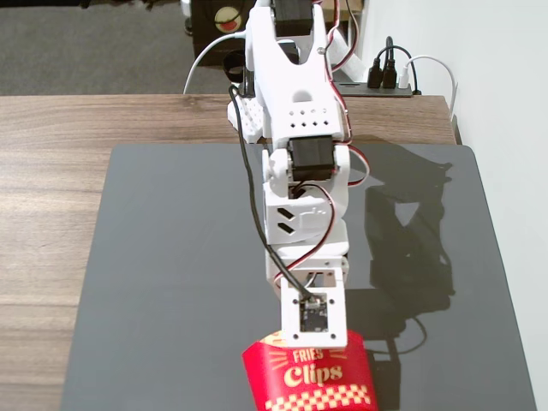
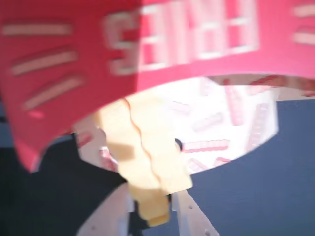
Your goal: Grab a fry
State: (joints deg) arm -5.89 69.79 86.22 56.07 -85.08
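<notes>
In the blurred wrist view the red "Fries Clips" carton fills the top, its white-lined mouth facing me. Crinkled yellow fries stick out of the mouth. One end reaches down between my two white fingers. My gripper looks shut on that fry. In the fixed view the carton lies on its back at the mat's near edge. The arm reaches down over its top, and the wrist camera mount hides the jaws and the fries.
A dark grey mat covers the wooden table. The arm's base stands at the mat's far edge with cables behind it. A white wall runs along the right.
</notes>
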